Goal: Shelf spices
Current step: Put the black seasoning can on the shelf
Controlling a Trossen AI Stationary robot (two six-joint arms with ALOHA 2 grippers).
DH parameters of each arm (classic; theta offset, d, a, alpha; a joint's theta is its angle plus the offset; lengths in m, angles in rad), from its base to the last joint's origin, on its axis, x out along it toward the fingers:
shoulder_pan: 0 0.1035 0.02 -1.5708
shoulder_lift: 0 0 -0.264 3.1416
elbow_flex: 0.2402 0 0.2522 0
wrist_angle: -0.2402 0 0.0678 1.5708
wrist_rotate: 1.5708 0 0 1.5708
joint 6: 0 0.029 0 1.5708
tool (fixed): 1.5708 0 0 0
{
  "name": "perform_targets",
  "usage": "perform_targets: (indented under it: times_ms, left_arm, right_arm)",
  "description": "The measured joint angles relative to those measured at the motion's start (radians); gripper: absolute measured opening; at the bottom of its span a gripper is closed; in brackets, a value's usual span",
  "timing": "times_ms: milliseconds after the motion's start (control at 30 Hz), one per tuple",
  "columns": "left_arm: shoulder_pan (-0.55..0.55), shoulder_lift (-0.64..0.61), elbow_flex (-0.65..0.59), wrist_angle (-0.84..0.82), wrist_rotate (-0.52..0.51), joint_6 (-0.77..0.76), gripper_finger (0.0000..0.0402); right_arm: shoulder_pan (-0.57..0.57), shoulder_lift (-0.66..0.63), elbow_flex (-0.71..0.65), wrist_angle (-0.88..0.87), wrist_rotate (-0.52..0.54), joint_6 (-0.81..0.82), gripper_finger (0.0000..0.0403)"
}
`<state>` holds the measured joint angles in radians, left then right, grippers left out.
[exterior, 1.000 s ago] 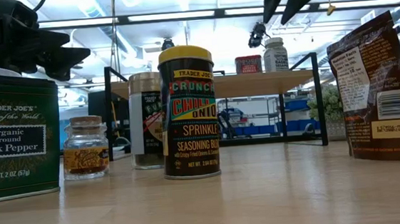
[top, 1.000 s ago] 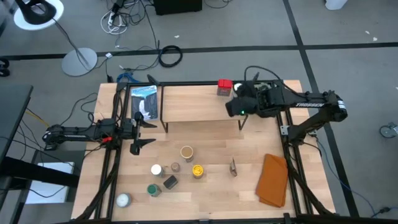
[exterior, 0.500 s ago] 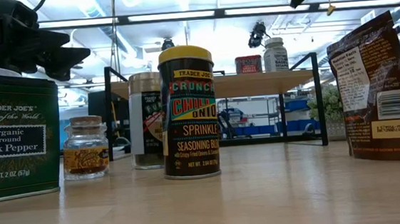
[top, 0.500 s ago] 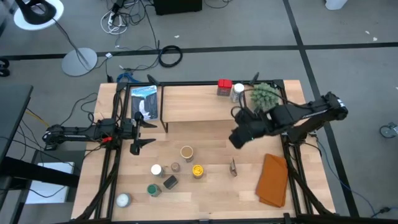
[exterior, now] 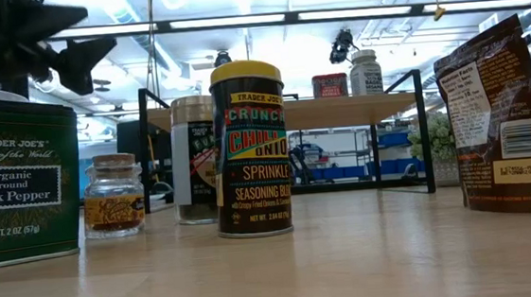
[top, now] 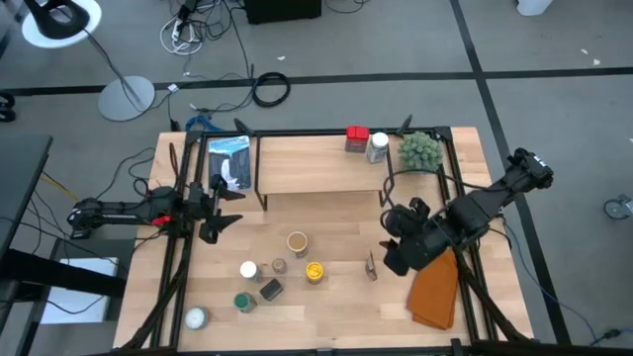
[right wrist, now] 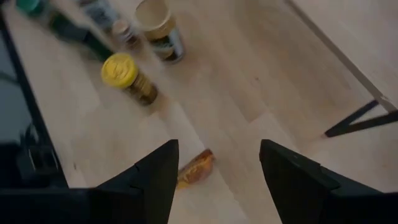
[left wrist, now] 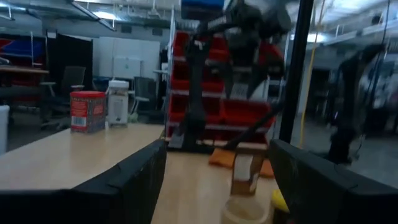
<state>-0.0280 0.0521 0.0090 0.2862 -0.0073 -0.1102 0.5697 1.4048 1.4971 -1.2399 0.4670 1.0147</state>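
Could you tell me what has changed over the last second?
The right gripper swung away from the shelf, leaving a white jar beside the red tin, and now hangs open near the brown pouch. The left gripper barely shifted; the other jars stayed put.

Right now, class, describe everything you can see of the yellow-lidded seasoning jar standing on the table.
The yellow-lidded seasoning jar is a tall round container with a dark body and a bright yellow cap. Its label reads Trader Joe's Crunchy Chili Onion Sprinkle Seasoning Blend in yellow, red and teal panels. It stands upright on the pale wooden tabletop, in front of the shelf, near the front middle. From above its yellow cap and part of its dark body show. Nothing touches it; a small amber jar and a tan-lidded jar stand close by.
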Motion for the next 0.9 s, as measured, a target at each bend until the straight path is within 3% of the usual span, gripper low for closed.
perform_targets:
  times_ms: [233,567,900]
  left_arm:
    - [0.001,0.000,0.000,0.095,-0.018,-0.187,0.0288]
    - [0.001,0.000,0.000,0.110,-0.358,-0.181,0.0288]
    - [0.001,0.000,0.000,0.079,-0.389,-0.175,0.0288]
  right_arm:
    - [0.015,0.000,-0.004,0.060,0.034,0.046,0.0222]
    - [0.068,0.001,-0.237,0.211,0.052,0.133,0.0222]
    - [0.117,0.001,-0.516,0.478,-0.058,0.330,0.0222]
